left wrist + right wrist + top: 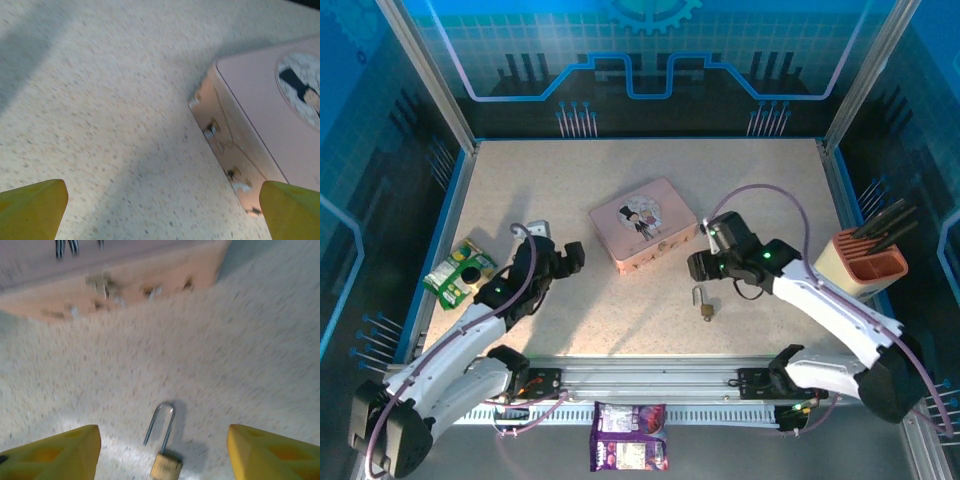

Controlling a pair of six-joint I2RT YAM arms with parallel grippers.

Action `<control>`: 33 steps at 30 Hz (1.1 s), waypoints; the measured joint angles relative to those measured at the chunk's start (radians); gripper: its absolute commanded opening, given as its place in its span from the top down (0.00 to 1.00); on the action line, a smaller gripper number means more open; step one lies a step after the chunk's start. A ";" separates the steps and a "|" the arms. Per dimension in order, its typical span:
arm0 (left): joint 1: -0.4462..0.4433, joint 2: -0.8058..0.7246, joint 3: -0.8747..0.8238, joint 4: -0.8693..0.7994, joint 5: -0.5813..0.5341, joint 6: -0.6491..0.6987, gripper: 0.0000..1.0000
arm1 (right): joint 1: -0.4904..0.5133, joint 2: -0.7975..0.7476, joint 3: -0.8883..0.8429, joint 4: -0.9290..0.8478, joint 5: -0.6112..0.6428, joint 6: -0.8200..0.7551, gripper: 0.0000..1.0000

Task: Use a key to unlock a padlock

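Top external view gives you the layout that the wrist cameras miss. Nearest you, a glossy purple snack packet (pixel 628 450) lies in front of the metal rail (pixel 650 380). Past the rail, the padlock (pixel 704 306) lies flat on the speckled table (pixel 520 180), just in front of the right gripper (pixel 698 268) and apart from it. The left gripper (pixel 572 256) hangs well to the left, with a crinkled green packet (pixel 460 272) on its left. A beige and terracotta holder (pixel 865 262) of dark tools stands at the right edge. Farther back sits the pink tin (pixel 643 224), rectangular with rounded corners.

Right wrist view adds the detail. You see the yellow jaws standing wide, with the padlock on the table between them and touching neither. Its body is a small brass block. The shackle (pixel 161 421) is a thin silver U, and one leg seems to stop short of the body. Beyond it, the tin's side is a blur.

Left wrist view shows you that gripper's yellow jaws wide too, with bare speckled surface between them. Beyond, on the right, are the tin's corner, its printed side and the round cartoon picture on its smooth lid.
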 measured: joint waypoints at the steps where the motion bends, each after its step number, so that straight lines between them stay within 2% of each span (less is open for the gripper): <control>1: 0.010 -0.005 0.000 0.013 -0.018 0.011 0.01 | -0.024 -0.023 0.000 0.014 0.003 -0.008 0.25; 5: 0.027 0.001 -0.007 0.088 -0.113 0.050 0.01 | -0.130 -0.093 -0.048 0.147 0.017 -0.041 0.20; 9: 0.030 0.038 -0.101 0.307 -0.197 0.156 0.01 | -0.199 -0.138 -0.190 0.330 0.055 -0.119 0.11; 12: 0.034 0.096 -0.171 0.426 -0.224 0.248 0.01 | -0.216 -0.141 -0.294 0.473 0.114 -0.195 0.04; 17: 0.056 0.199 -0.224 0.674 -0.234 0.403 0.01 | -0.266 -0.101 -0.389 0.676 0.197 -0.291 0.02; 21: 0.111 0.351 -0.276 0.904 -0.206 0.500 0.01 | -0.314 -0.018 -0.430 0.852 0.239 -0.335 0.01; 25: 0.152 0.477 -0.288 1.039 -0.136 0.574 0.01 | -0.335 0.074 -0.492 1.026 0.259 -0.370 0.00; 30: 0.246 0.517 -0.286 1.136 0.016 0.579 0.01 | -0.345 0.176 -0.564 1.228 0.252 -0.411 0.00; 33: 0.314 0.603 -0.287 1.259 0.097 0.542 0.01 | -0.356 0.200 -0.584 1.320 0.230 -0.428 0.00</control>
